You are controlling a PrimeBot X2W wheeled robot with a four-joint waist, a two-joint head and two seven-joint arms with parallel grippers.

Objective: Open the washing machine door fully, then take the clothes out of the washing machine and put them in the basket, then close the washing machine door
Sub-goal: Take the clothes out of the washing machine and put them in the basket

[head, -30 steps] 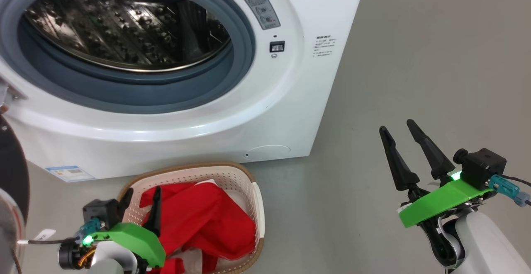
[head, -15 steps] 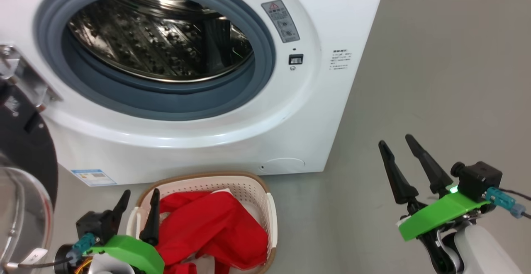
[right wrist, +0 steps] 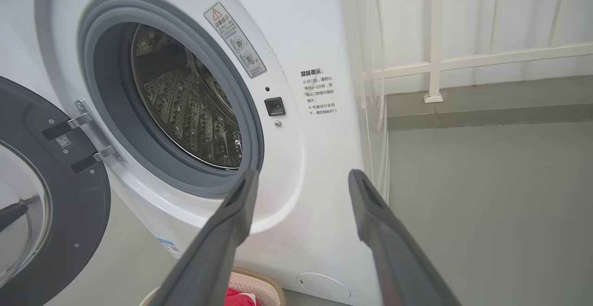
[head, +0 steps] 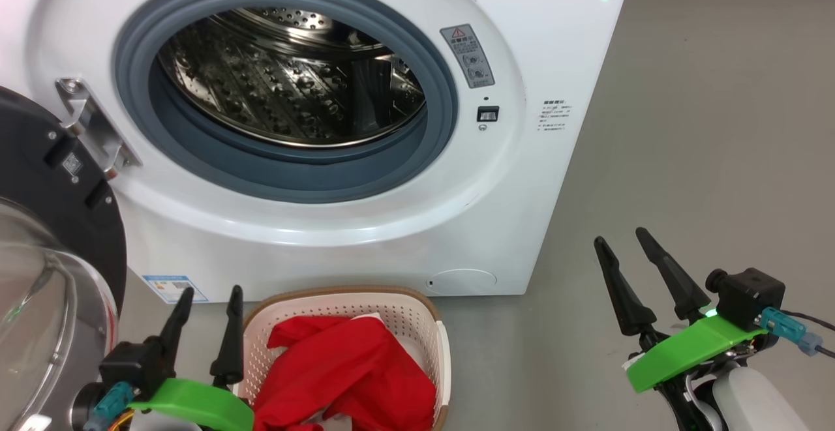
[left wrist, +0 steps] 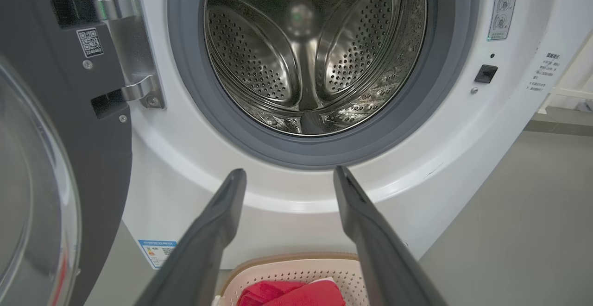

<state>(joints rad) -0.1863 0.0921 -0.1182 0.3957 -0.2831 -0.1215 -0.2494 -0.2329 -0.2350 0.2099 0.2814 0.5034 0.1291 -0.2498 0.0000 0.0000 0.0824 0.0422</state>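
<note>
**Head view, with both wrist views.** The washing machine (head: 365, 235) stands on the grey floor (head: 685, 157), and you look down on its front. The washing machine door (head: 59, 177) hangs wide open on its metal hinge (head: 94, 128), swung out to the robot's left. Its black rim and clear glass bowl face you. Inside the grey rubber ring (head: 293, 180), the steel drum (left wrist: 301, 56) shows its perforated wall and ribs.

The basket (head: 404, 313) sits on the floor just in front of the machine's lower front, below the opening. The clothes (head: 346, 372) lie in the basket as a heap of red fabric, with a little white cloth at the heap's edge. A blue label sticker (head: 175, 287) marks the machine's lower left front.

Your left gripper (head: 211, 289) hovers just beside the basket's left rim, between the basket and the door. Its jaws are apart and hold nothing, and its fingers point toward the machine. Your right gripper (head: 620, 235) hangs over bare floor, to the right of the machine's front corner. Its jaws are likewise apart and empty.
</note>
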